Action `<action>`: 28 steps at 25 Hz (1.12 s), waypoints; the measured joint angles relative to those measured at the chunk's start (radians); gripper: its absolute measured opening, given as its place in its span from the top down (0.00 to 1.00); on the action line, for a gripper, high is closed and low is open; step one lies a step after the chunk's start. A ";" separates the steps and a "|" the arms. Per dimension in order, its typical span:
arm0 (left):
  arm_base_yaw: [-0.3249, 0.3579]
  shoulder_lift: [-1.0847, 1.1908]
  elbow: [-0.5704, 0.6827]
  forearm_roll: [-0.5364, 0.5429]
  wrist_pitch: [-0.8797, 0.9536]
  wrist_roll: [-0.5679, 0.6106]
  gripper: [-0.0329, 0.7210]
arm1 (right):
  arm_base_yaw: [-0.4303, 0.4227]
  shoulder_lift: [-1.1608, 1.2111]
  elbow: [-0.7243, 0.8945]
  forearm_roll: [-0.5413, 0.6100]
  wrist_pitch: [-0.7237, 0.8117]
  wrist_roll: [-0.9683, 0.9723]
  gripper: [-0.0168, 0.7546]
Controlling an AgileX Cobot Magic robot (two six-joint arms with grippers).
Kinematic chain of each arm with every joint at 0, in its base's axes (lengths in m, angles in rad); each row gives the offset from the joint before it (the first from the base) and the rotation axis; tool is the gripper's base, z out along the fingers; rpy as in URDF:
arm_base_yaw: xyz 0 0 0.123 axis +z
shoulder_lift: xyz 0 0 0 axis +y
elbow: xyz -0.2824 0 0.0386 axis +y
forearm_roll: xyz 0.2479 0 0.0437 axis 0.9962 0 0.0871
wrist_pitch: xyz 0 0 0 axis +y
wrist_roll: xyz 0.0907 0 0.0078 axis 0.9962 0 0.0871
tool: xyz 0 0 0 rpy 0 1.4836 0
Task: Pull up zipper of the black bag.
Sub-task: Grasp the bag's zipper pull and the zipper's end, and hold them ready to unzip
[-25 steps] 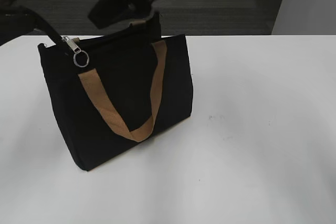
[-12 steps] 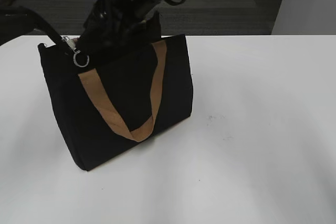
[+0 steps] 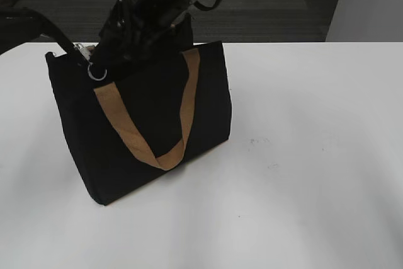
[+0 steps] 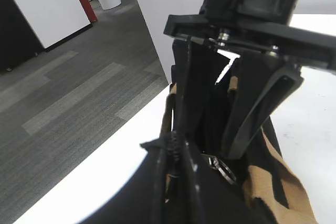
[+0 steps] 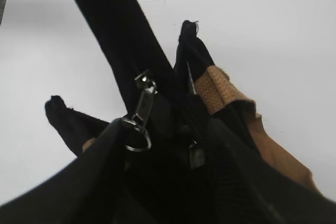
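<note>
Evidently, in the exterior view, the right gripper (image 3: 104, 55) is now pressing down at the top left corner of the black bag (image 3: 145, 118), whereas a second earlier it was hanging clear above the far rim; that is putting it at the zipper (image 3: 94, 70), so I am judging the grasp of the pull as imminent or under way. The bag is standing upright on the white bench (image 3: 302, 155), left of middle, its tan handle (image 3: 151, 137) drooping across the front panel. The left arm (image 3: 25, 29) is reaching to the bag's left end, apparently steadying the fabric there. In the left wrist view, the right gripper is straddling the bag's upper edge, one black finger on either side, yet I cannot tell whether it is clamping the cloth. In the right wrist view, the right fingers (image 5: 105, 150) are standing parted on either side of the silver pull and ring (image 5: 137, 140), not yet closing on it. Obstruction: the tan handle (image 5: 236, 108) and loose folded fabric are crowding the zip line.
</note>
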 joint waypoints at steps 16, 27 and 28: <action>0.000 0.000 0.000 0.000 -0.005 0.000 0.92 | 0.042 0.028 0.000 -0.029 0.003 -0.030 0.58; 0.000 0.000 0.000 0.000 -0.013 0.000 0.92 | 0.042 0.028 0.000 -0.030 0.011 -0.030 0.61; 0.000 0.000 0.000 0.000 -0.013 0.000 0.92 | 0.042 0.028 0.000 -0.033 0.011 -0.030 0.61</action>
